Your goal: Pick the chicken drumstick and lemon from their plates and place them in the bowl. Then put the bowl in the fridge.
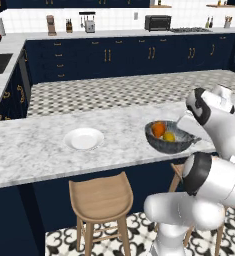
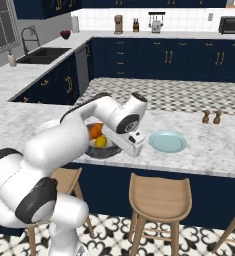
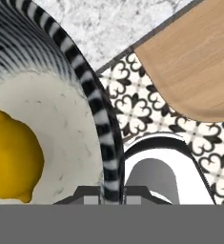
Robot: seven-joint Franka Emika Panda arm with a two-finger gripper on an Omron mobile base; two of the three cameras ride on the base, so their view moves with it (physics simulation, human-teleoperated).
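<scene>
The dark ribbed bowl (image 1: pixel 161 145) is at the island counter's front edge, holding the orange-brown chicken drumstick (image 1: pixel 158 129) and the yellow lemon (image 1: pixel 169 136). My gripper (image 3: pixel 112 193) is shut on the bowl's rim (image 3: pixel 102 119), one finger inside and one outside. In the hand view the lemon (image 3: pixel 11 159) lies on the speckled inside. From the right, the bowl (image 2: pixel 101 152) sits under my forearm with the drumstick (image 2: pixel 94 131) and lemon (image 2: pixel 101 141) in it. The white plate (image 1: pixel 84 138) and the blue-green plate (image 2: pixel 167 141) lie bare. The fridge is out of view.
Wooden stools (image 1: pixel 100 197) (image 2: pixel 159 192) stand below the counter's front edge, and one stool seat (image 3: pixel 194 62) shows past the bowl's rim above patterned floor. Two small shakers (image 2: pixel 211 117) stand at the counter's right. Navy cabinets and a sink (image 2: pixel 41 55) lie beyond.
</scene>
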